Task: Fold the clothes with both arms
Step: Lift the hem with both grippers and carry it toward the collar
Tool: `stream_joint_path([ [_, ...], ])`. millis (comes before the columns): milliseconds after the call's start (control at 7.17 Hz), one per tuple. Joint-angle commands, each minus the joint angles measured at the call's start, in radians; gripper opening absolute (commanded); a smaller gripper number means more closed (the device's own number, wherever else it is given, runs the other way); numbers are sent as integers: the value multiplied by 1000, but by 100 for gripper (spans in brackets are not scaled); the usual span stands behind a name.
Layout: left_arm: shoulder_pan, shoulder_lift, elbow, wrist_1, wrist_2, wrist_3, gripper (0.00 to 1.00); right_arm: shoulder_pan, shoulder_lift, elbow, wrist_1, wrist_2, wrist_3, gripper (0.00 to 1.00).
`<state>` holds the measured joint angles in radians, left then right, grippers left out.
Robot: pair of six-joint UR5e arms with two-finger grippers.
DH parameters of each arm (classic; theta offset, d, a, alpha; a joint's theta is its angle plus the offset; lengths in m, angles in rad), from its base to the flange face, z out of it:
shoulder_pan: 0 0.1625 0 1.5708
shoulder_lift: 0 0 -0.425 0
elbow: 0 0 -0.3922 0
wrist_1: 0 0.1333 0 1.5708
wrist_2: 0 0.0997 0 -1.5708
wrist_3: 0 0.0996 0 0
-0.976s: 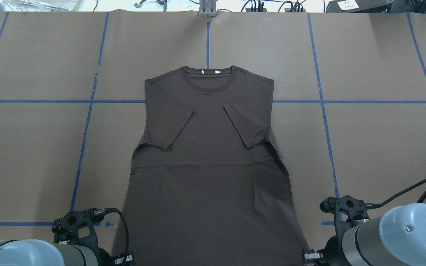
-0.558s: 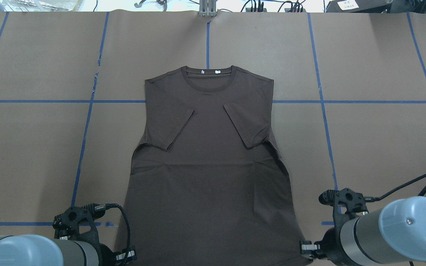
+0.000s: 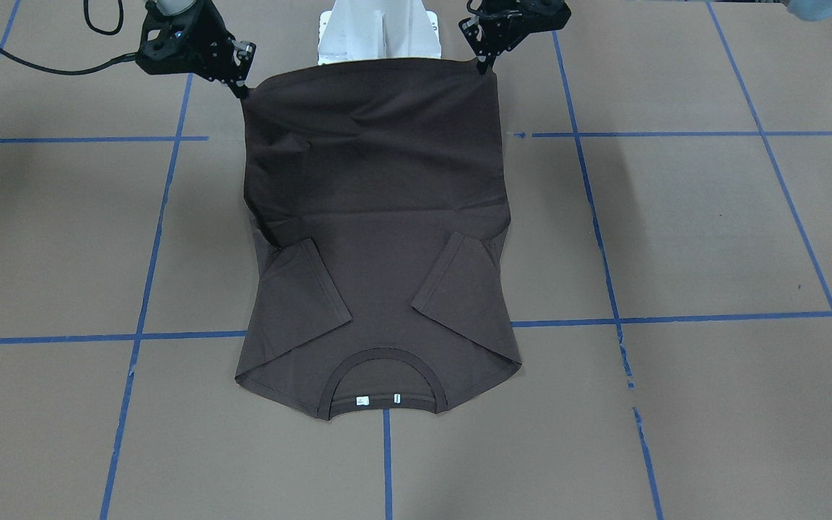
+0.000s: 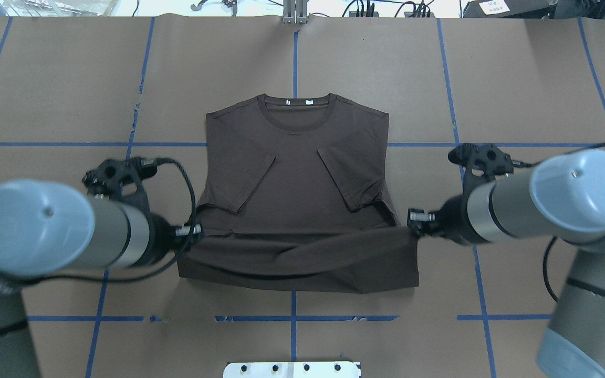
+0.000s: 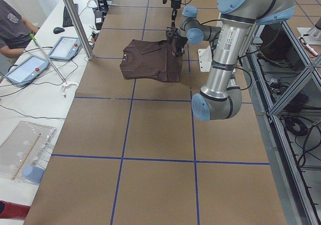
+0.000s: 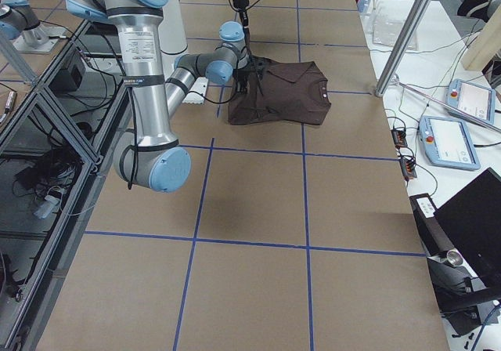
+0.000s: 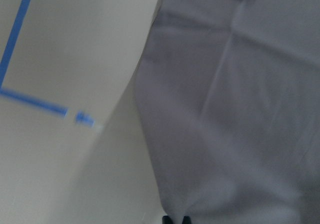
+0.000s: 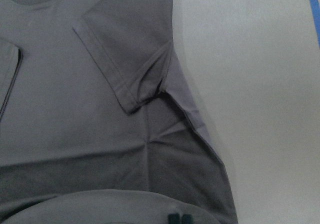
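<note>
Hem-to-collar fold appears under way. Left pincer (image 4: 195, 231) and right pincer (image 4: 416, 227) each clamp a raised T-shirt (image 4: 302, 178) hem corner. Next, probably carry both evenly to the collar (image 4: 294, 129).

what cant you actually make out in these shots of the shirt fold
Print on the small white neck tags: too small in every view.
Tips of the black two-finger left gripper and right gripper: cut off by the bottom edge of each wrist view; the left wrist view is also blurred.
Lower body of the dark brown short-sleeved T-shirt: hidden under its own raised hem in the overhead view.
</note>
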<state>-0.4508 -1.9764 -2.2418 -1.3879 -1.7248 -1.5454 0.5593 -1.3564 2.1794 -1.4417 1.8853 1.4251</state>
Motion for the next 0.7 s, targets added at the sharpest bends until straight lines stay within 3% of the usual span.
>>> stream_joint_path([
  [0, -156, -79, 181, -35, -24, 126, 0, 140, 179, -213, -2, 2, -12, 0],
  [279, -225, -82, 359, -225, -24, 143, 0, 206, 215, -330, 0, 0, -111, 0],
  [558, -255, -96, 511, -382, -24, 162, 0, 251, 328, -497, 1, 0, -135, 0],
])
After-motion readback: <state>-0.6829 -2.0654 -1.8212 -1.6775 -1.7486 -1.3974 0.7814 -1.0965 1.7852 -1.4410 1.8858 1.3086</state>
